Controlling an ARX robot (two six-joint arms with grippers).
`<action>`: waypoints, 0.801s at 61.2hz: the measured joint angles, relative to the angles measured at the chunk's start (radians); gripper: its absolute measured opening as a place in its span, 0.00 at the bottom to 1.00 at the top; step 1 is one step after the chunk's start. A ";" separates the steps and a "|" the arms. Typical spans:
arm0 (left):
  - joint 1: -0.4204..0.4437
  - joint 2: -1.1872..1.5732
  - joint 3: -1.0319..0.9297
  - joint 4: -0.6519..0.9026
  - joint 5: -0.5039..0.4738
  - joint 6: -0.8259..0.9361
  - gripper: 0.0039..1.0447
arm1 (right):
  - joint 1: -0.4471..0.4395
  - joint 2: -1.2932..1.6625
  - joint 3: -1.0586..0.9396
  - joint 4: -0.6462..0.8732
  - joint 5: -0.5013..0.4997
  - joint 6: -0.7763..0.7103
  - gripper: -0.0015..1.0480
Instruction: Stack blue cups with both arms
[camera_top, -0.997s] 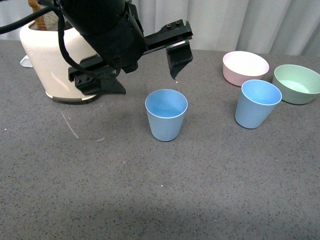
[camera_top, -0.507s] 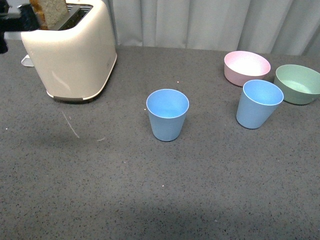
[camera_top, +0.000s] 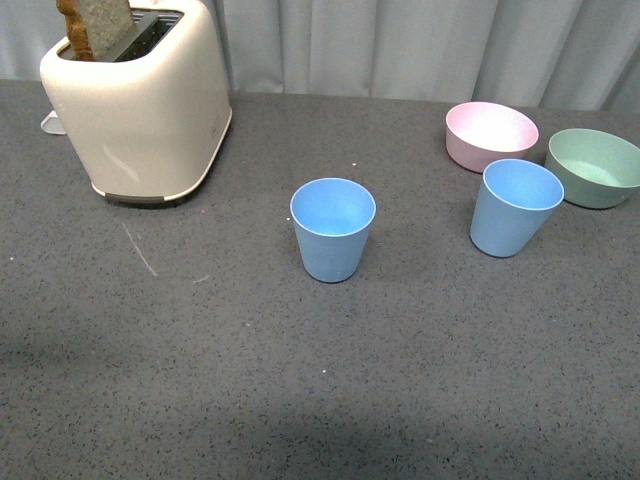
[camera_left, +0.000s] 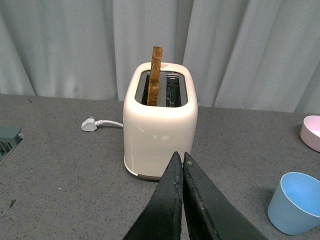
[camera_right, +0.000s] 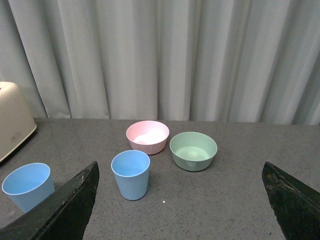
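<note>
Two light-blue cups stand upright and apart on the grey table. One blue cup (camera_top: 333, 228) (camera_left: 296, 202) (camera_right: 28, 185) is near the middle, the other blue cup (camera_top: 515, 206) (camera_right: 131, 174) is to its right, close to the bowls. Neither arm shows in the front view. My left gripper (camera_left: 181, 158) is shut with nothing in it, its tips pointing at the toaster, well away from the cups. My right gripper (camera_right: 180, 172) stands wide open and empty, short of the right-hand cup.
A cream toaster (camera_top: 135, 100) (camera_left: 160, 127) with a slice of toast (camera_left: 156, 75) stands at the back left, its white plug (camera_left: 90, 123) lying beside it. A pink bowl (camera_top: 491, 135) (camera_right: 147, 136) and a green bowl (camera_top: 597, 166) (camera_right: 193, 150) sit at the back right. Grey curtains hang behind.
The left arm, which hung over the middle cup a second ago, has withdrawn to the left and out of the front view. Both cups stay where they were.
</note>
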 joint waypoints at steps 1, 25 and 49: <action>0.001 -0.008 -0.003 -0.005 0.001 0.000 0.03 | 0.000 0.000 0.000 0.000 0.000 0.000 0.91; 0.097 -0.353 -0.076 -0.274 0.093 0.001 0.03 | 0.000 0.000 0.000 0.000 0.000 0.000 0.91; 0.097 -0.628 -0.077 -0.520 0.093 0.001 0.03 | 0.000 0.000 0.000 0.000 0.000 0.000 0.91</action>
